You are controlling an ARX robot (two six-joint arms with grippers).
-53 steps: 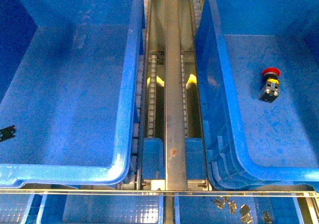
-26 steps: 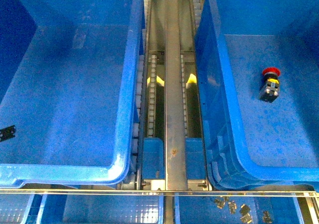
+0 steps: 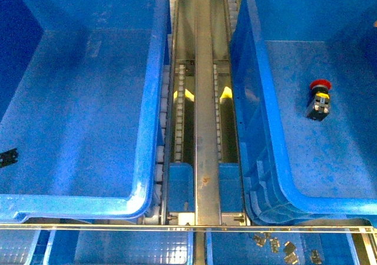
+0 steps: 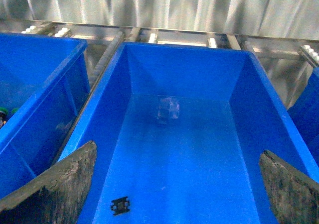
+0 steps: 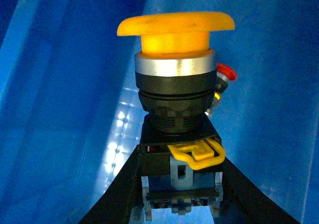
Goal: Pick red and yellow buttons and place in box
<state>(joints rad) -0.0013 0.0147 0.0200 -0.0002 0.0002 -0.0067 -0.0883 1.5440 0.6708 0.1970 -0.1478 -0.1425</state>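
The red button (image 3: 319, 98) lies on the floor of the box (image 3: 277, 159), the right-hand deep blue bin with the doubled rim. In the right wrist view my right gripper (image 5: 179, 186) is shut on the contact block of the yellow button (image 5: 175, 59), holding it cap outward above the box floor (image 5: 279, 114). The red button (image 5: 226, 74) shows just behind it. My left gripper (image 4: 174, 194) is open and empty over the other blue bin (image 4: 199, 149). Neither gripper shows in the front view.
The left bin (image 3: 144, 159) holds a small black fleck (image 3: 7, 156), also in the left wrist view (image 4: 120, 205). A metal roller conveyor (image 3: 206, 129) runs between the bins. Small metal parts (image 3: 283, 245) lie in a shallow tray below. A further bin (image 4: 35, 84) stands beside the left one.
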